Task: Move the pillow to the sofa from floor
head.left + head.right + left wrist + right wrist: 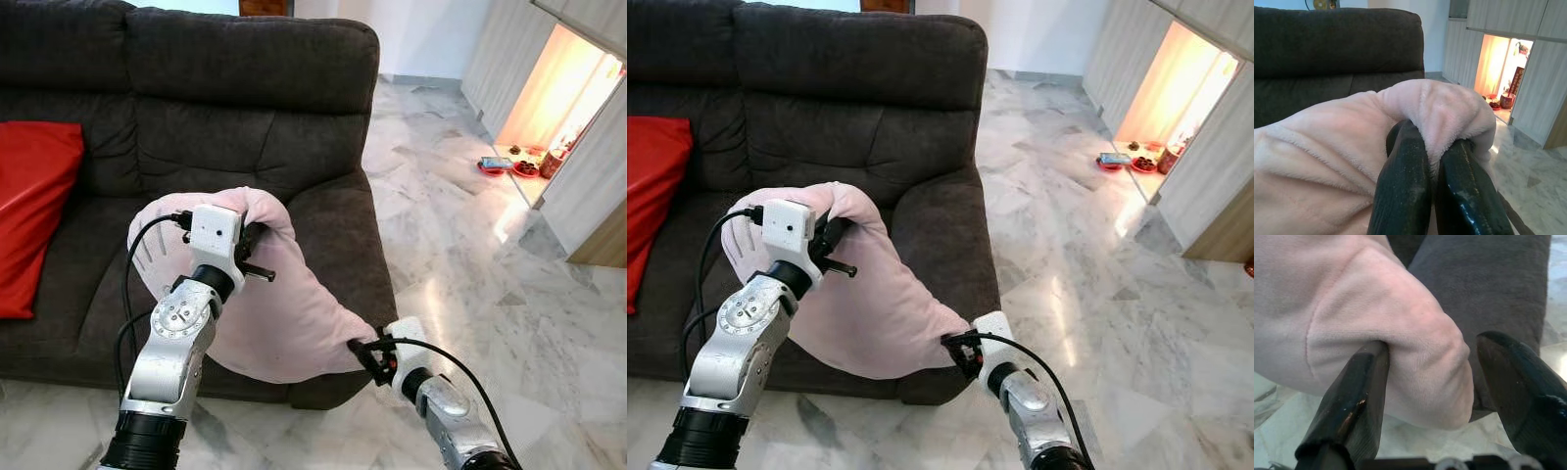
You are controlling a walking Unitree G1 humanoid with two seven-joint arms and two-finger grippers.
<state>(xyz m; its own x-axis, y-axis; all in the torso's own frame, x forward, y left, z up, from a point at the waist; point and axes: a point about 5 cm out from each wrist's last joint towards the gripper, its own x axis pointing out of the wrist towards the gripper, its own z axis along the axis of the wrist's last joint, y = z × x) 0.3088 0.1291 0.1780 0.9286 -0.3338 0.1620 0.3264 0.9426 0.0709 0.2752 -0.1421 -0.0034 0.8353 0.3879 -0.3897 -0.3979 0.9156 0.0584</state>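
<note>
Open around the pink pillow [284,313] at its low corner, the right gripper [1432,382] has one finger touching and the other slightly apart. The left gripper [1435,169] clamps the pillow's upper edge, holding it draped over the dark grey sofa [245,88] seat front, beside the armrest. A red cushion [29,206] leans farther left.

A dark grey sofa [245,108] fills the left of the room, its right armrest [343,245] rounded and its back cushions creased. A red cushion [29,206] leans at the sofa's left end. The floor [470,255] is glossy pale marble with grey veining (a bright glare lies on it to the right). Along the right wall stand light wood-grain cabinets [509,49] with a warmly lit niche [558,98] low down; small red dishes [509,166] sit at the niche's front edge. A plain white wall [421,34] closes the far end.
</note>
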